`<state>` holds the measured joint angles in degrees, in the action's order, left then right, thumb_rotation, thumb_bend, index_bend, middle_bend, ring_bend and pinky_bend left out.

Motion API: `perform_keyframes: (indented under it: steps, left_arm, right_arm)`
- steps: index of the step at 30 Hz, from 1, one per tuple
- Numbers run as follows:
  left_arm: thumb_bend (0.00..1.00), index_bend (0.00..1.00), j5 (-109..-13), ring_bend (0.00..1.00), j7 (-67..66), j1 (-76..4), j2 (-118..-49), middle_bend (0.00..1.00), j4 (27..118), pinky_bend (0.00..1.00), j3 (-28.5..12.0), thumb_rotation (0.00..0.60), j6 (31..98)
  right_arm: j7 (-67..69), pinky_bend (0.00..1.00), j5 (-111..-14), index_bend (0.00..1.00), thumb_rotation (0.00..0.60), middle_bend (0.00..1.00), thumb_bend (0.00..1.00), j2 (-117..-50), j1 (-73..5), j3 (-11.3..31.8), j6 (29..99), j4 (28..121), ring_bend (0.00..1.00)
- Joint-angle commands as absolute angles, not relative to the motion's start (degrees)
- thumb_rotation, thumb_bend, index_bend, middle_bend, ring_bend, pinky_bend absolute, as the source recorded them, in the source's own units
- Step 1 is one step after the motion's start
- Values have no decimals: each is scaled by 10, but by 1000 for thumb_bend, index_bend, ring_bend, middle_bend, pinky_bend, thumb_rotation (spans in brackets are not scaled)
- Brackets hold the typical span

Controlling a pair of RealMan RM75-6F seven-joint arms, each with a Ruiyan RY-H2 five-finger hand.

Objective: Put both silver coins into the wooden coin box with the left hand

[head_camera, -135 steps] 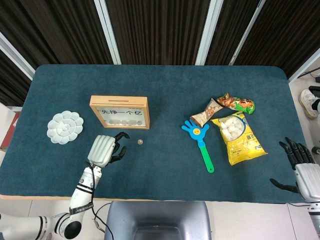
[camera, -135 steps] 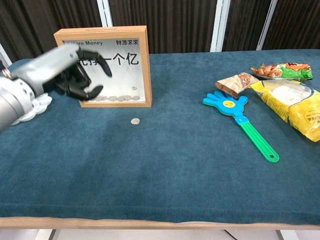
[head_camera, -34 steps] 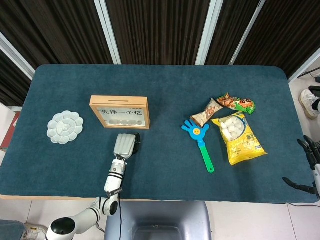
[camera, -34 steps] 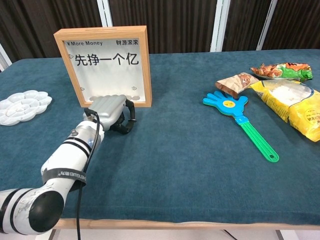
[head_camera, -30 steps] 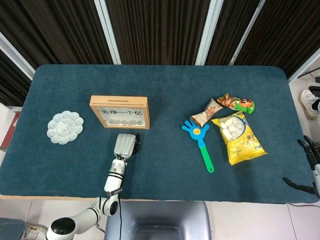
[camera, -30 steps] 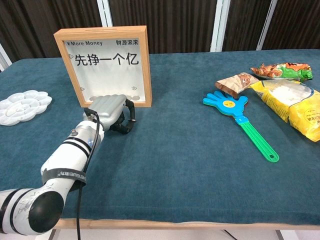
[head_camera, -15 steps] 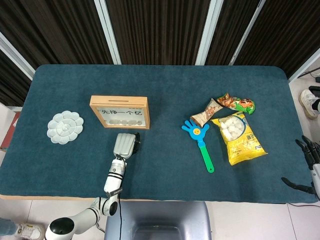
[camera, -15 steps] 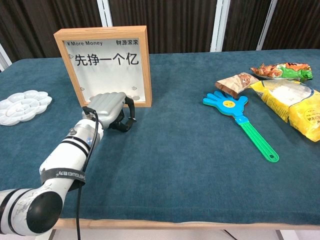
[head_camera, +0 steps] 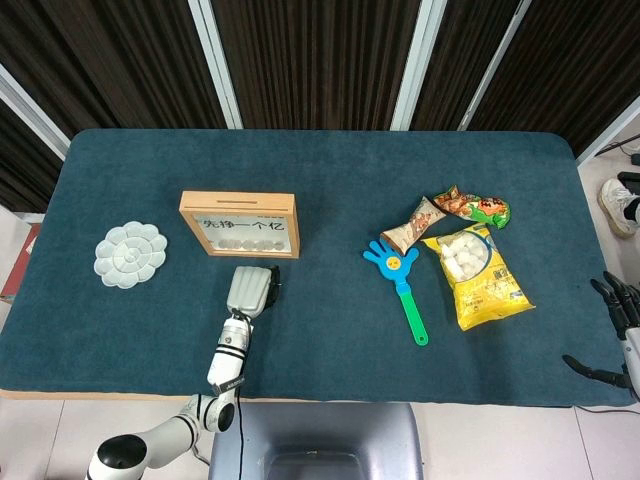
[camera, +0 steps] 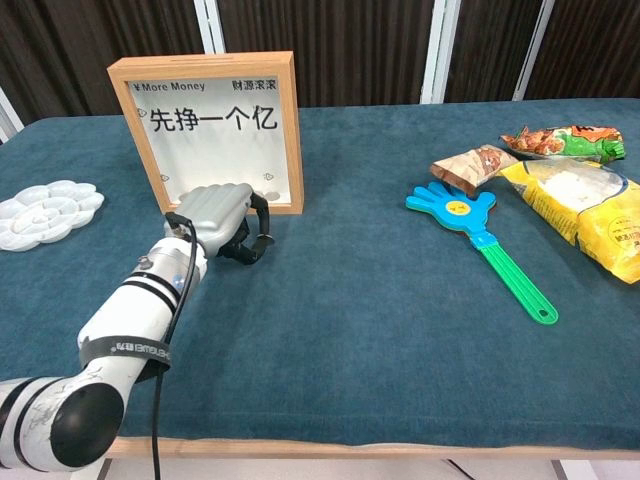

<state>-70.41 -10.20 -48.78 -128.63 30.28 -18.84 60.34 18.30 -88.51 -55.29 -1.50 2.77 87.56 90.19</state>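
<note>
At far left a white flower-shaped paint palette (head_camera: 130, 255) lies on the blue table (head_camera: 330, 180), well apart from the work. Beside it stands the wooden coin box (head_camera: 240, 224), upright, a row of coins already resting along the bottom of its window. Just in front of the box, the left hand (camera: 225, 222) hangs low over the cloth with its dark fingers (camera: 256, 240) curled under; it has lifted slightly from where it pressed a second ago. The silver coin that lay bare on the cloth seconds earlier no longer shows, which suggests a pickup, though whether the fingers actually pinch it cannot be told from either view. If it is held, the coin must next go up to the slot in the box's top edge. Farther right lie a blue hand clapper (head_camera: 398, 282) and three snack bags (head_camera: 478, 275). At the far right edge, the right hand (head_camera: 615, 315) idles, fingers spread and empty.
</note>
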Motion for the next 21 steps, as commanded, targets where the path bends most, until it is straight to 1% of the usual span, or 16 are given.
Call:
perform_keyframes:
  steps: [1,4,7,10,11,14,17,19,21]
  left_arm:
    - [442,622,-706,1000,-102,-487,-1283,1000,308,1000,-188,600,607]
    - [444,625,-716,1000,-103,-478,-1270,1000,331,1000,-181,600,626]
    - [444,632,-726,1000,-112,-457,-1232,1000,400,1000,-175,600,659]
    - [445,633,-714,1000,-144,-433,-1170,1000,526,1000,-183,600,671]
    - [445,631,-705,1000,-167,-423,-1140,1000,588,1000,-189,600,673]
    - [445,623,-682,1000,-241,-404,-1065,1000,736,1000,-200,600,681]
    - [445,613,-640,1000,-318,-397,-989,1000,870,1000,-213,600,666]
    - [445,611,-607,1000,-359,-398,-954,1000,933,1000,-227,600,665]
    - [446,612,-578,1000,-401,-404,-921,1000,991,1000,-250,600,678]
  right_arm:
    - [183,0,-885,0,600,0,37,-553,-15,28,875,902,0]
    - [185,0,-884,0,600,0,36,-552,-15,28,876,901,0]
    - [188,0,-883,0,600,0,36,-552,-15,29,875,900,0]
    - [187,0,-883,0,600,0,36,-552,-15,29,874,901,0]
    - [186,0,-884,0,600,0,36,-552,-16,28,873,901,0]
    - [182,0,-886,0,600,0,36,-553,-17,27,871,903,0]
    - [178,0,-889,0,600,0,36,-554,-19,26,870,905,0]
    - [177,0,-891,0,600,0,37,-555,-20,26,869,906,0]
    - [174,0,-894,0,600,0,37,-556,-22,25,867,908,0]
